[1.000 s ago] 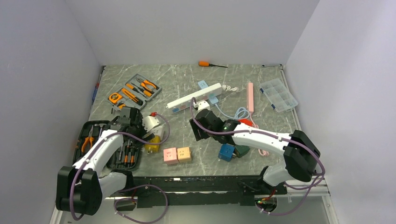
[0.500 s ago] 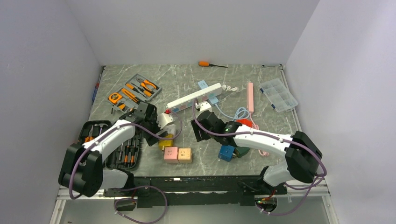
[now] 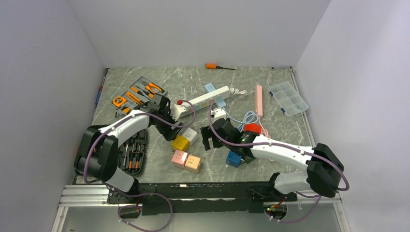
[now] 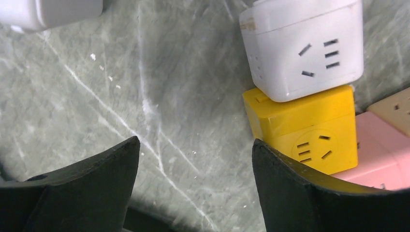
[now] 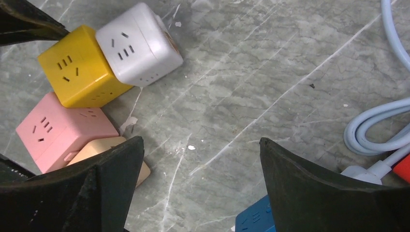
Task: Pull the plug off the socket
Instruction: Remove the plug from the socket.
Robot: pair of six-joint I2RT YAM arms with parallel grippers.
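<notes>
Two grippers: both with fingers spread wide apart, nothing held in either.
Left gripper (image 4: 194, 150): low over bare marble, just beside the joined pair of cubes, one finger touching the yellow one.
Yellow cube (image 4: 304, 130): taken as the socket, by judgement; flat on the table, face to face with the white cube, no gap visible at the joint.
White cube (image 4: 304, 48): taken as the plug, by judgement; pressed against the yellow one, pins hidden inside the joint, between the two grippers in the top view.
Pink cube (image 4: 382, 154): touching the yellow cube on its near side; easy to push by accident.
Beige cube (image 3: 192, 163): right beside the pink one; no part in the task.
Handling: probably light, hard plastic; smooth and a little slippery, rigid under the fingers, not fragile. Held only by pin friction, so likely to drag the yellow cube along without a counter-hold.
Where to hold: across two opposite flat faces of the white cube, away from the rounded corners; second grip or press on the yellow cube; straight pull along the pins, no twisting.
Right gripper (image 5: 201, 145): over bare table on the other side of the white cube, near but not touching.
Blue cube (image 3: 234, 158): further right, well apart from the pair.
</notes>
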